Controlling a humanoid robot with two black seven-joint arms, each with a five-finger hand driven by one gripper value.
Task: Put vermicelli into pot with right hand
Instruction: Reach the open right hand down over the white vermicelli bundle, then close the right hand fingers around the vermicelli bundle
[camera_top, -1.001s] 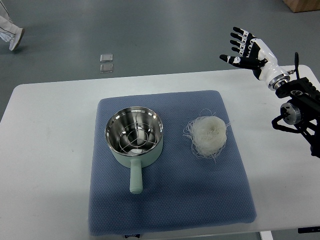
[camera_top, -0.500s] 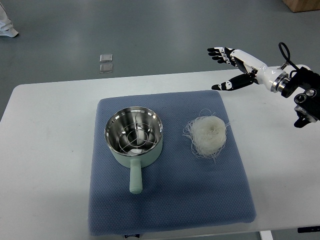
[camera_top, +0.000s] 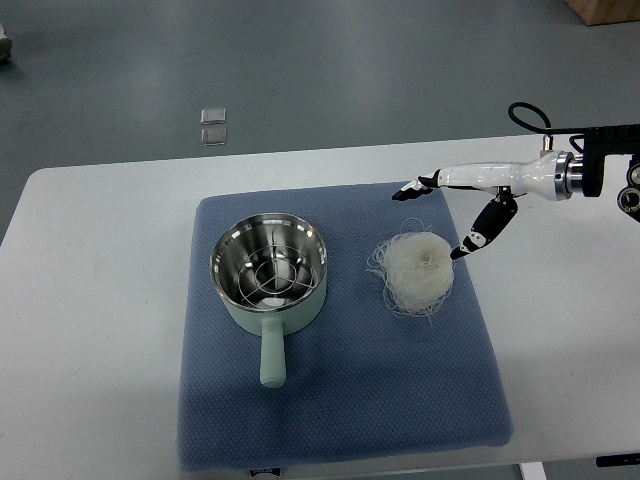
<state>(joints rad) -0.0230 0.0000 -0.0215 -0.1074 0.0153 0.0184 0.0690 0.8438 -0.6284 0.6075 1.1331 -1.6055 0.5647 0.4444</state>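
A white nest of dry vermicelli lies on the blue mat, right of centre. To its left stands a pale green pot with a steel inside, a wire rack in it, and its handle pointing toward the near edge. My right hand reaches in from the right, low over the far right side of the vermicelli. Its fingers stretch past the nest's far side and the thumb hangs by its right edge. The hand is open, spread around the nest and holds nothing. The left arm does not show.
The mat lies on a white table. The right forearm and its black cable cross the table's far right corner. Two small clear squares lie on the grey floor beyond the table.
My right hand has swung down and to the left, from raised above the far right table corner to low over the vermicelli, with the thumb now beside the nest.
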